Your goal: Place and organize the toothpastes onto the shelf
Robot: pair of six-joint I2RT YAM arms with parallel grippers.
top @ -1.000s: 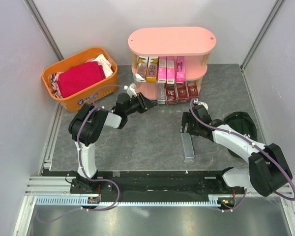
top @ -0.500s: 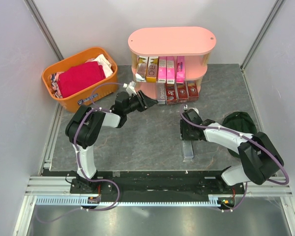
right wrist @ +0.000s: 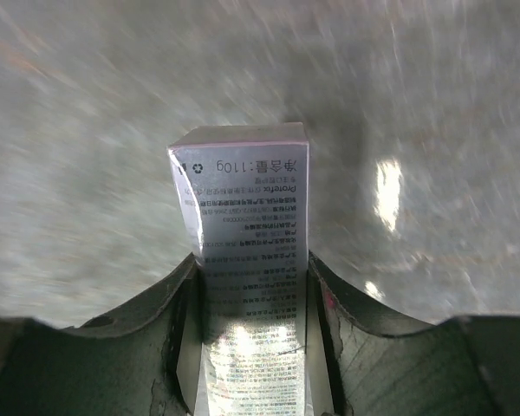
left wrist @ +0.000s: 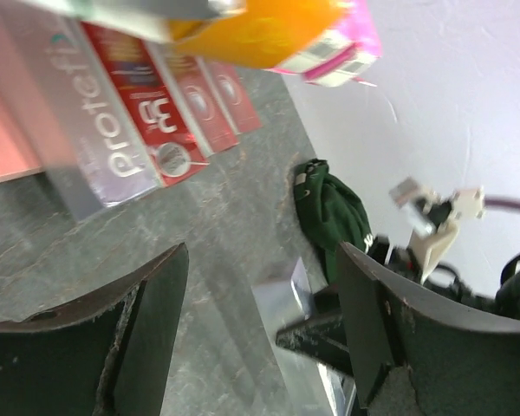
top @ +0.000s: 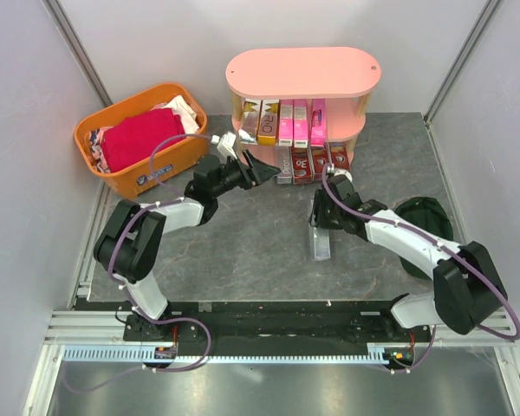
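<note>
Box (right wrist: pixel 241 173) sits clamped in the right claw (right wrist: pixel 251 260). Hold tight, lift it flat, slide it onto the shelf (top: pixel 302 71). Left claw (left wrist: pixel 260 299) is apart, empty.

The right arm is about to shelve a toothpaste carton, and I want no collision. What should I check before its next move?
1. Right gripper shut on silver-grey toothpaste carton: ok.
2. Carton straight in the grip: ok.
3. Carton lifted clear of grey stone-patterned table: cannot tell.
4. Left gripper open, holding nothing: ok.
5. Approach to pink oval three-tier shelf free: not ok, probably; the left gripper hangs before its bottom tier.
6. Free slot beside the dark red cartons: cannot tell.
</note>
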